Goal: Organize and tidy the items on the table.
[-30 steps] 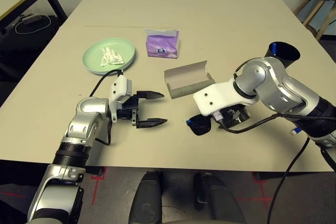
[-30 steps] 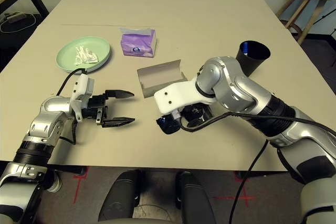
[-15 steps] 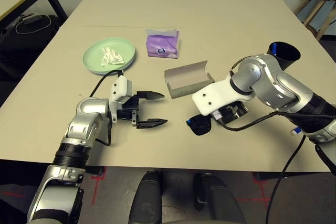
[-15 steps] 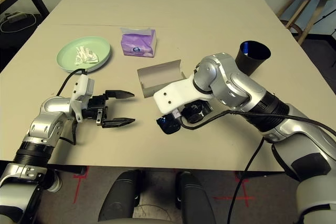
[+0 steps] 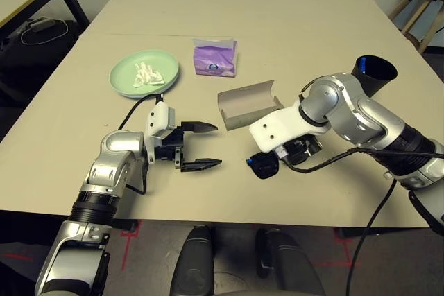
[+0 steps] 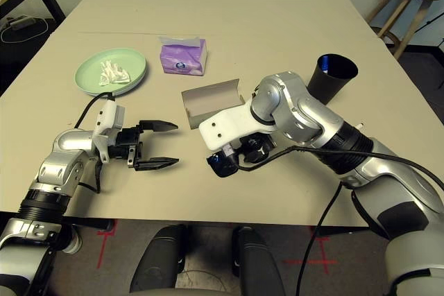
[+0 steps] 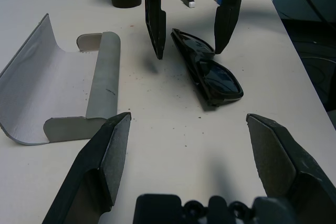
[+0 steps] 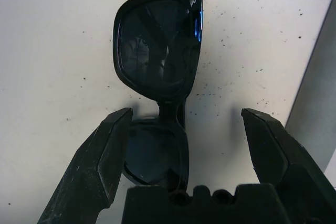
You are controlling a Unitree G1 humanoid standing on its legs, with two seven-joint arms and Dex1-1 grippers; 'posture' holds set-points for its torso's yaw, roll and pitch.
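- We are looking down at the table [image 5: 291, 19], and nearest to us our left gripper [image 5: 201, 145] is hovering low over the near part of it, fingers spread wide and holding nothing, pointing across toward the right.
- Just beyond that, our right gripper [image 7: 190, 51] is pointing steeply down, fingers spread wide on either side of the black sunglasses [image 8: 160, 56] without gripping them.
- The sunglasses are lying folded on the table directly under the right gripper, their long axis running crosswise to the gap between the two fingers, so the fingers are straddling the frame near its middle. The right arm is plainly the nearer one; the left gripper is sitting well apart.
- We are judging that the coming move is a short descent and a squeeze across the frame.
- Just behind the sunglasses, the open grey case [image 5: 248, 102] is lying ready.
- Farther back, the black cup [image 5: 373, 74] is standing to the right.
- The pale-green plate [image 5: 166, 77] with crumpled tissue [image 5: 146, 74] and a purple tissue pack [image 5: 214, 58] are sitting farthest left.
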